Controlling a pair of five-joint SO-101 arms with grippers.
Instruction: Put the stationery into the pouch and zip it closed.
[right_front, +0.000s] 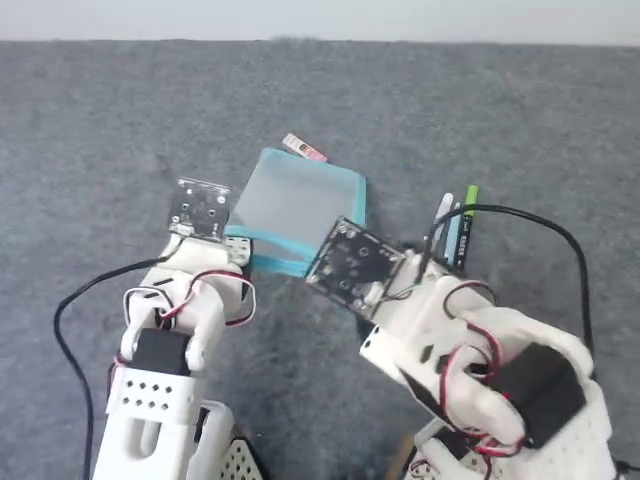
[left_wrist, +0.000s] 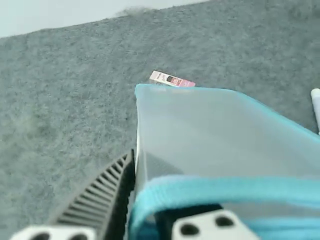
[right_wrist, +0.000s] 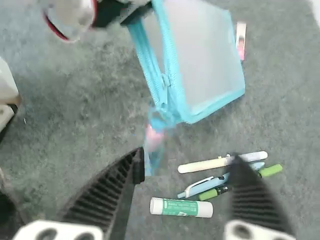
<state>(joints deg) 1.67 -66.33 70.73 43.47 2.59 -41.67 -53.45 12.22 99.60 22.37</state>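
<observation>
The left gripper (left_wrist: 145, 195) clamps the near edge of the pouch (right_front: 295, 200), seemingly by the zipper. The right gripper (right_wrist: 186, 161) hangs wide open near its right corner, with the pens (right_wrist: 222, 163) farther right.

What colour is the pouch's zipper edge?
The zipper edge is turquoise blue, pouch body frosted translucent; clearest in right wrist view.

White arms (right_front: 150, 400), black servos (right_front: 540, 390) — red wires (right_front: 470, 345)

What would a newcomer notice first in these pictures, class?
The translucent blue-edged pouch lies mid-table, one edge clamped in the left end effector. Pens and a glue stick lie loose beside it, near the open right end effector.
</observation>
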